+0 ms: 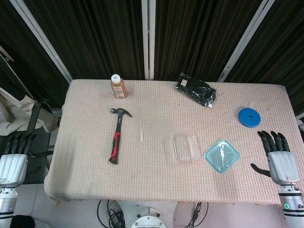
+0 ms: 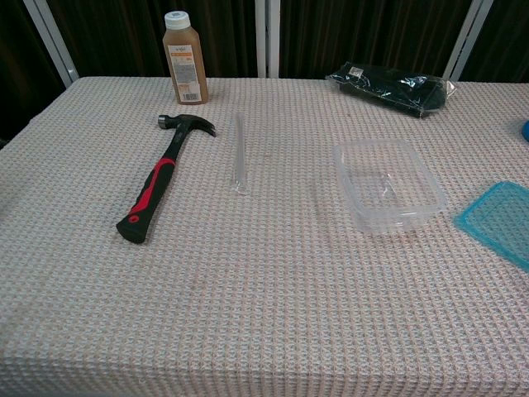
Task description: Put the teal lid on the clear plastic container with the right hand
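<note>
The teal lid (image 1: 222,155) (image 2: 502,222) lies flat on the cloth-covered table, turned like a diamond, just right of the clear plastic container (image 1: 185,147) (image 2: 387,185). The container sits upright and empty, without a lid. My right hand (image 1: 278,156) hovers over the table's right edge, to the right of the lid, fingers spread and holding nothing. My left hand (image 1: 15,153) hangs off the table's left side, fingers extended and empty. Neither hand shows in the chest view.
A red-and-black hammer (image 1: 117,134) (image 2: 159,176) lies left of centre. A clear tube (image 1: 141,126) (image 2: 240,153) lies beside it. A brown bottle (image 1: 118,86) (image 2: 183,57) and a black bag (image 1: 196,89) (image 2: 390,86) stand at the back. A blue disc (image 1: 249,117) sits far right.
</note>
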Robot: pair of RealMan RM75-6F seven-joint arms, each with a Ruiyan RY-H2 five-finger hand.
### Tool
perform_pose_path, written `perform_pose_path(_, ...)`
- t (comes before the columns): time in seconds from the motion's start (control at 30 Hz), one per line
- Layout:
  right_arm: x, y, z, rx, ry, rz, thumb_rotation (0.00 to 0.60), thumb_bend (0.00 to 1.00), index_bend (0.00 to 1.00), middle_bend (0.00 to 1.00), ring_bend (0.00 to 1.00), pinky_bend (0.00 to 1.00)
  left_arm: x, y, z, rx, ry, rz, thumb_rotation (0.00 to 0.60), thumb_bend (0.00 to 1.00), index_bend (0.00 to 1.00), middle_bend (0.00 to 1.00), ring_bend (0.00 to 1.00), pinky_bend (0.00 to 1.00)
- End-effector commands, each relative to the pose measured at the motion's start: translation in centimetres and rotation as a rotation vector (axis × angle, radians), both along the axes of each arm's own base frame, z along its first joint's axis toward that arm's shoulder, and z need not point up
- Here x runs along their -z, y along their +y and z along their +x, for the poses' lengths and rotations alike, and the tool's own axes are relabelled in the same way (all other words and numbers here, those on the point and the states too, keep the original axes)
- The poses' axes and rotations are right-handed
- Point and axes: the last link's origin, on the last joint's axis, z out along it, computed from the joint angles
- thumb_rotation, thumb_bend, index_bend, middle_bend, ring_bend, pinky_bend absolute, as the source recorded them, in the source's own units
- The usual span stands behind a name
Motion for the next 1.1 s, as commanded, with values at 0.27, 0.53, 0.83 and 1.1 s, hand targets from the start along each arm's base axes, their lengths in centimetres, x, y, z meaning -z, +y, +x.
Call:
perform_pose_path(0.27, 0.1, -0.1, 0.3, -0.015, -0.025, 0.048, 0.6, 0.0, 0.0, 0.12, 0.0, 0.0, 0.2, -0.5, -0.1, 0.003, -0.007, 0.014, 0.6, 0.0, 0.08, 0.07, 0.0, 0.0)
perform_pose_path(0.53, 0.5, -1.6, 1.0, -0.037, -0.09, 0.144, 0.6, 0.01, 0.0, 0.21, 0.0, 0.0, 0.3, -0.9, 0.0, 0.002, -0.009, 0.014, 0.6, 0.0, 0.08, 0.07, 0.0, 0.0)
perform_pose_path(0.83, 4.1, -8.6, 4.5, -0.066, -0.17, 0.368, 0.6, 0.34, 0.0, 0.3, 0.0, 0.01, 0.4, -1.1, 0.2, -0.001, -0.01, 0.015, 0.6, 0.0, 0.08, 0.07, 0.0, 0.0)
perform_pose_path(1.1, 8.8, -12.5, 7.5, -0.068, -0.197, 0.53, 0.6, 0.39, 0.0, 0.3, 0.0, 0.01, 0.5, -0.9, 0.1, -0.012, -0.006, 0.002, 0.6, 0.0, 0.08, 0.07, 0.0, 0.0)
